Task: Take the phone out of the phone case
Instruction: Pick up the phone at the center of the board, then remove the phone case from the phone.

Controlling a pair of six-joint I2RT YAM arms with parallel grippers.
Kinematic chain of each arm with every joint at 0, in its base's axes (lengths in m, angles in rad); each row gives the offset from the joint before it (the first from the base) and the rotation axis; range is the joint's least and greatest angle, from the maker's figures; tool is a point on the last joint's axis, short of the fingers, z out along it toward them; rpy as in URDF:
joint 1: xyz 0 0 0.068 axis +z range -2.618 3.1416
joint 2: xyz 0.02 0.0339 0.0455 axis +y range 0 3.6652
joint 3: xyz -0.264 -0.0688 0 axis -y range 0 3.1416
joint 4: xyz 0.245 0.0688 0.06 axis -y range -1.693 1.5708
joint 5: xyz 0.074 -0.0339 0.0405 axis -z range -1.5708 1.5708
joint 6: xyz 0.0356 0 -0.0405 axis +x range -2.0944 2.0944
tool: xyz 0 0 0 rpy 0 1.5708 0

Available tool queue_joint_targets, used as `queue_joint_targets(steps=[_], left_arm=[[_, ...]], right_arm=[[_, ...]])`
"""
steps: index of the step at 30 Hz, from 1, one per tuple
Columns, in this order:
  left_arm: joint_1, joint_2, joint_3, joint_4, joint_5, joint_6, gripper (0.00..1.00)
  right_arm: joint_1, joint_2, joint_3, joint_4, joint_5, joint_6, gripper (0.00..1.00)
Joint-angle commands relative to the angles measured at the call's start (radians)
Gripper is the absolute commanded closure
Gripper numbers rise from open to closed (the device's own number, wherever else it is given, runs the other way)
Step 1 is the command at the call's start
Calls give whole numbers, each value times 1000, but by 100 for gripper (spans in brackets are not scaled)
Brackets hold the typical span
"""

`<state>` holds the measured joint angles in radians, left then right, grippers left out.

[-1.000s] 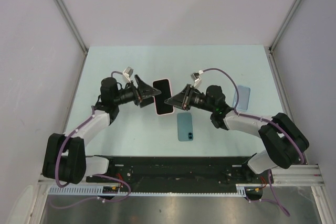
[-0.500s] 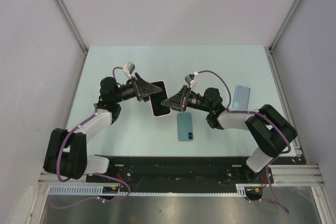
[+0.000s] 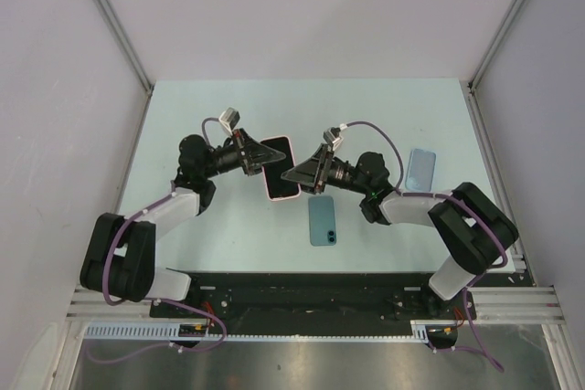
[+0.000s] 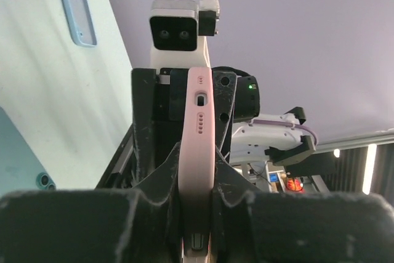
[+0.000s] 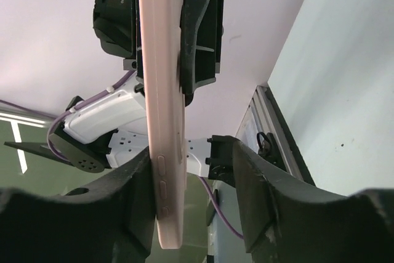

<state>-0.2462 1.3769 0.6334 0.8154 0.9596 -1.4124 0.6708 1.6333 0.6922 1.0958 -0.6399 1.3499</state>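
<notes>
Since a second ago: right hand (image 3: 295, 176) opened partway, left hand (image 3: 264, 158) rolled at wrist. Pink phone case (image 3: 285, 196) held off desk (image 3: 384, 107) between both arms. Left hand clamped on case edge. Right hand partly open, straddling opposite end: one finger touching, other apart. Phone (image 3: 280, 169) seated in case. Judgement: regrip under way, peel not yet begun.

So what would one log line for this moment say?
left gripper: shut on pink phone | right gripper: open, astride it | case: on | teal phone: on table
</notes>
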Motion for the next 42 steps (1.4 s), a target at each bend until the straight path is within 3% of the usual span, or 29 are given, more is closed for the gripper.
queue_joint_targets(steps=[1, 4, 9, 14, 19, 25, 28, 31, 34, 38, 41, 42], left_arm=[[-4, -36, 12, 149, -25, -138, 100], [1, -84, 12, 188, -67, -192, 100], [5, -193, 74, -132, -136, -50, 100], [18, -248, 101, -190, -167, -25, 100], [22, -260, 126, -249, -186, 9, 100], [27, -268, 134, -251, -205, 9, 100], [27, -268, 141, -252, -203, 10, 100], [27, -272, 144, -257, -206, 9, 100], [27, -280, 146, -260, -208, 9, 100], [25, -276, 109, -136, -199, -81, 100], [25, -266, 54, 51, -205, -232, 100], [27, -268, 40, 86, -216, -288, 100]], right_arm=[[-13, -64, -2, -58, -1, -6, 46], [-23, -111, -23, -100, -3, 14, 48], [-27, -219, -59, -134, 11, 23, 55], [-25, -279, -60, -228, 46, -8, 71], [-11, -305, -59, -203, 37, 5, 69], [12, -305, -59, -214, 42, -20, 60], [19, -305, -60, -209, 51, -24, 66], [18, -305, -59, -192, 60, -15, 83], [12, -294, -60, -139, 66, -2, 100], [-7, -277, -60, -59, 68, -34, 100], [-25, -216, -60, 163, 30, 6, 100], [-33, -184, -62, 369, 17, 29, 100]])
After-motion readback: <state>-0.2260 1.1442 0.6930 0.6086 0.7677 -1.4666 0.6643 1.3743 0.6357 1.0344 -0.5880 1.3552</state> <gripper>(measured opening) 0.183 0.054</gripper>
